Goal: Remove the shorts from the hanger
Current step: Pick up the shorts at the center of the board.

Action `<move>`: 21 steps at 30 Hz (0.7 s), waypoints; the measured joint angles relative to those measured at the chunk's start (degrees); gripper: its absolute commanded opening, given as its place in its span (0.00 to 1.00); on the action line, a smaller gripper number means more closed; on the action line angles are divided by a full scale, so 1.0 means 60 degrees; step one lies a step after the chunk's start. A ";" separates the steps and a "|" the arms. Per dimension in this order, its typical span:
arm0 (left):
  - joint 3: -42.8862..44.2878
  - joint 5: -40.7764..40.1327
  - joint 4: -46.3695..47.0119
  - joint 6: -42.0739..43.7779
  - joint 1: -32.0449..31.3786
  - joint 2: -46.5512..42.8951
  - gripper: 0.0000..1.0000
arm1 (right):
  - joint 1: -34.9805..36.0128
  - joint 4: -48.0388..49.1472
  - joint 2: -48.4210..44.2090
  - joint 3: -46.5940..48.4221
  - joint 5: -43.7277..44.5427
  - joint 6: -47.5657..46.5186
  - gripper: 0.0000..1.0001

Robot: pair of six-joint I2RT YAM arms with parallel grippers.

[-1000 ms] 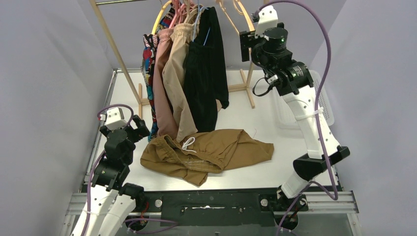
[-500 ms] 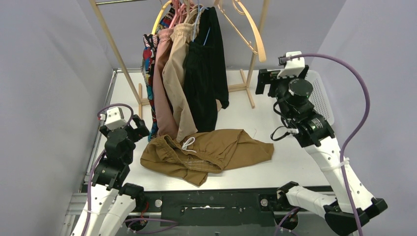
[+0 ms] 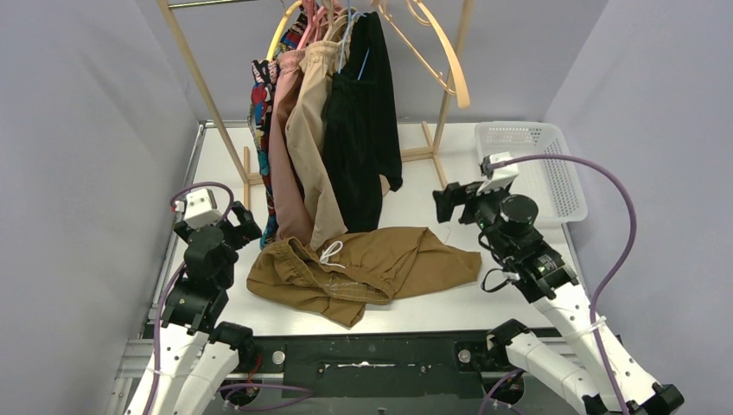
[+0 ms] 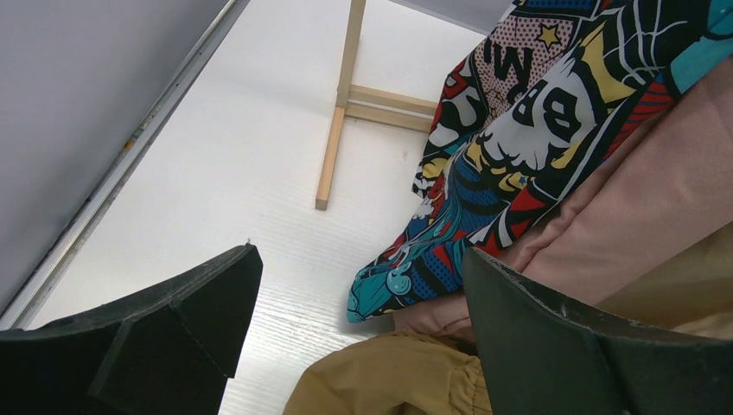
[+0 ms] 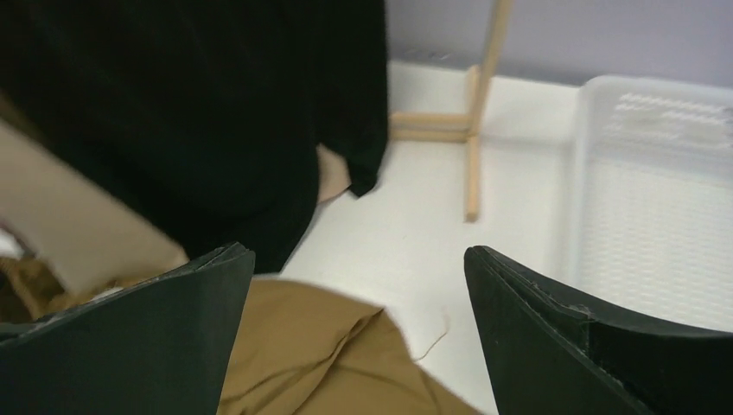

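One mustard shorts [image 3: 367,270] lying apart from basket [image 3: 562,194] | left fingers [image 4: 173,328], right fingers [image 5: 562,346] apparently released

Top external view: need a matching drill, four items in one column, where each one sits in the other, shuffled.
Items
1. mustard-brown shorts
2. black shorts
3. white basket
4. wooden hanger

States
A. hangs bare, no garment on it
B. lies crumpled on the table, in front of the rack
C. hangs on the rack, rightmost of the garments
D. stands at the table's far right corner

Pairs: 1-B, 2-C, 3-D, 4-A
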 measured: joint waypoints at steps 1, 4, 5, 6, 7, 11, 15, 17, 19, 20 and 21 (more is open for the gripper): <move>0.0000 0.0000 0.0000 -0.0004 0.0000 0.0000 0.87 | 0.0000 0.0168 -0.0182 -0.0423 -0.0466 0.0051 0.98; -0.0004 0.0000 0.0015 0.0000 0.0015 0.0000 0.87 | 0.0000 0.0572 -0.0379 -0.1297 -0.2069 0.0098 0.98; -0.0007 -0.0004 0.0025 0.0000 0.0022 0.0000 0.87 | 0.0004 0.0663 -0.0339 -0.1406 -0.2535 0.0066 0.98; -0.0007 -0.0004 0.0029 0.0000 0.0029 0.0000 0.87 | 0.0011 0.0787 -0.0280 -0.1490 -0.3096 0.0033 0.98; -0.0007 -0.0004 0.0036 0.0000 0.0036 0.0000 0.87 | 0.0040 0.1056 -0.0208 -0.1614 -0.3792 0.0000 0.98; -0.0007 -0.0004 0.0055 0.0004 0.0044 0.0000 0.87 | 0.0973 0.2747 -0.0058 -0.2641 -0.5512 -0.0346 0.98; -0.0007 -0.0004 0.0058 0.0011 0.0044 0.0000 0.87 | 0.2554 0.3858 0.0153 -0.3829 -0.5843 -0.1548 0.98; -0.0011 -0.0004 0.0058 0.0018 0.0047 0.0000 0.87 | 0.3085 0.4033 0.0557 -0.3985 -0.5839 -0.2240 0.98; -0.0011 -0.0004 0.0058 0.0022 0.0055 0.0000 0.87 | 0.3453 0.4167 0.1144 -0.3956 -0.5759 -0.2878 0.98; -0.0011 -0.0004 0.0058 0.0025 0.0058 0.0000 0.87 | 0.3606 0.4167 0.1483 -0.3905 -0.5686 -0.3166 0.98; -0.0011 -0.0004 0.0058 0.0025 0.0062 -0.0004 0.87 | 0.3723 0.4131 0.1785 -0.3840 -0.5614 -0.3362 0.98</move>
